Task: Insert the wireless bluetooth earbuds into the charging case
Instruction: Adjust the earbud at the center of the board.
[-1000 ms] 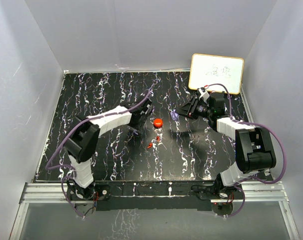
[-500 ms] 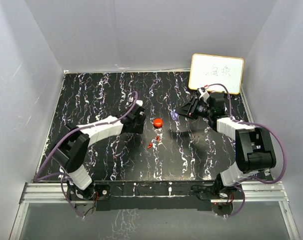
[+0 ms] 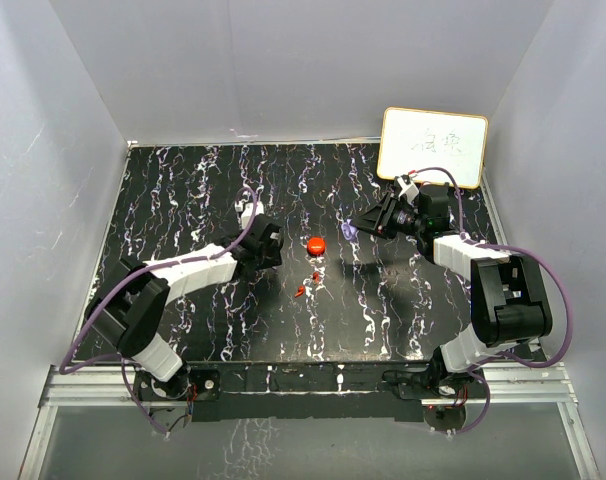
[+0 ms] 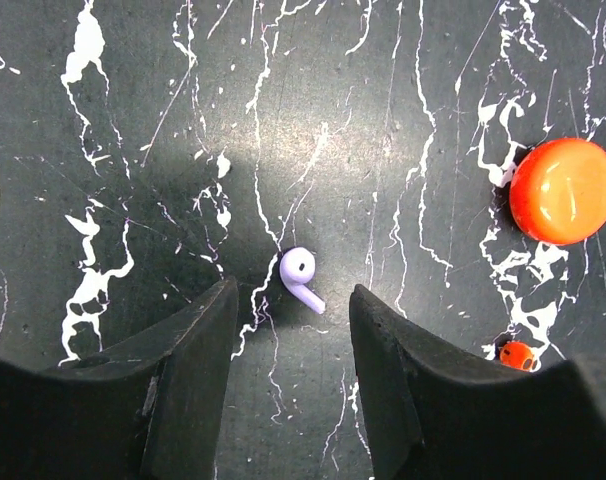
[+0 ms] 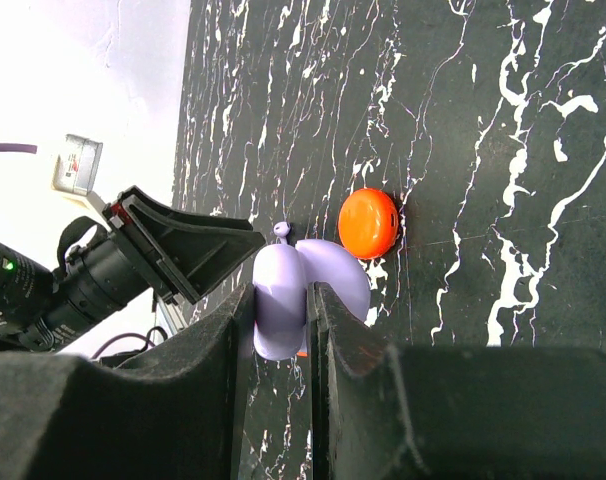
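A lavender earbud [image 4: 301,278] lies on the black marbled table, just ahead of and between the fingertips of my open left gripper [image 4: 293,305]; that gripper [image 3: 270,245] sits low, left of the red round case [image 3: 315,243]. Two red earbuds [image 3: 301,291] [image 3: 316,276] lie in front of the red case; one shows in the left wrist view [image 4: 517,354]. My right gripper [image 3: 355,230] is shut on the hinged-open lavender case [image 5: 281,300], held above the table right of the red case [image 5: 369,222]. The right wrist view also shows the lavender earbud [image 5: 280,231].
A white board [image 3: 433,146] with writing leans at the back right corner. Grey walls enclose the table [image 3: 183,200] on three sides. A metal rail [image 3: 303,385] runs along the near edge by the arm bases.
My left arm has drawn back and left, turning its open gripper toward the lavender earbud. The right arm and its case have not moved.
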### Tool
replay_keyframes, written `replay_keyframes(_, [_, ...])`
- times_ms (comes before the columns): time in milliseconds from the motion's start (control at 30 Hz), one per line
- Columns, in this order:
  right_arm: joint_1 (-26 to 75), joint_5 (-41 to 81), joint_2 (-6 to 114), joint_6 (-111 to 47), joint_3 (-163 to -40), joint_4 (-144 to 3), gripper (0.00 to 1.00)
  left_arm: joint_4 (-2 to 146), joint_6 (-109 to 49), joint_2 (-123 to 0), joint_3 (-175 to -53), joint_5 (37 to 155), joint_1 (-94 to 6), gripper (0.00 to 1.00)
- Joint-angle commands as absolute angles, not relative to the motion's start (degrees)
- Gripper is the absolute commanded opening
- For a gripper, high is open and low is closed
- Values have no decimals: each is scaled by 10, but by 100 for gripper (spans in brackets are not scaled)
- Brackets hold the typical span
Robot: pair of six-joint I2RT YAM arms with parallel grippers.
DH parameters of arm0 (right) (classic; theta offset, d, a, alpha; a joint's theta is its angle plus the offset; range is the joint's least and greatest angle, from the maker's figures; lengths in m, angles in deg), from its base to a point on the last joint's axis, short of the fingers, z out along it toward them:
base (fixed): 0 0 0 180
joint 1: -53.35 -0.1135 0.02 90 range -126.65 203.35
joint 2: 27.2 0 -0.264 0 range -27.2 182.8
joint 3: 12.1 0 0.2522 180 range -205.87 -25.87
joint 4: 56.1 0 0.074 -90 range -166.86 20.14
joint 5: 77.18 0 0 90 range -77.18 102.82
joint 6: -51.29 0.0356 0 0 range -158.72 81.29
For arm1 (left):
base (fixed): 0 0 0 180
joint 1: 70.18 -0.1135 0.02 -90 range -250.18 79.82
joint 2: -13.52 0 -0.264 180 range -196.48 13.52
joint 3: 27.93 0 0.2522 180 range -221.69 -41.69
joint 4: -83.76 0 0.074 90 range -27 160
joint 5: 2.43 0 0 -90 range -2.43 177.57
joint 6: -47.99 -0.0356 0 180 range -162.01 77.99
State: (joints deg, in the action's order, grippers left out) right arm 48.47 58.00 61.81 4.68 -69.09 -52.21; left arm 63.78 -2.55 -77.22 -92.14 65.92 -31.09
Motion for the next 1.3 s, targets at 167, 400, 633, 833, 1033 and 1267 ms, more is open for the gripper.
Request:
replay_keyframes(167, [483, 582, 611, 37, -685, -503, 0, 683, 19, -763, -898, 641, -314, 46])
replay_keyframes(400, [483, 582, 611, 37, -683, -503, 0, 700, 31, -776, -887, 635, -313, 44])
replay_keyframes(633, [483, 582, 612, 37, -682, -502, 0, 708, 35, -794, -885, 631, -313, 43])
replay_keyframes(833, [483, 582, 612, 36, -681, -502, 0, 706, 37, -803, -884, 633, -312, 44])
replay_keyframes(1033, [483, 582, 612, 36, -681, -501, 0, 717, 36, -813, -887, 647, -309, 45])
replay_keyframes(1267, [483, 580, 609, 36, -679, -503, 0, 745, 39, -826, -887, 687, -307, 45])
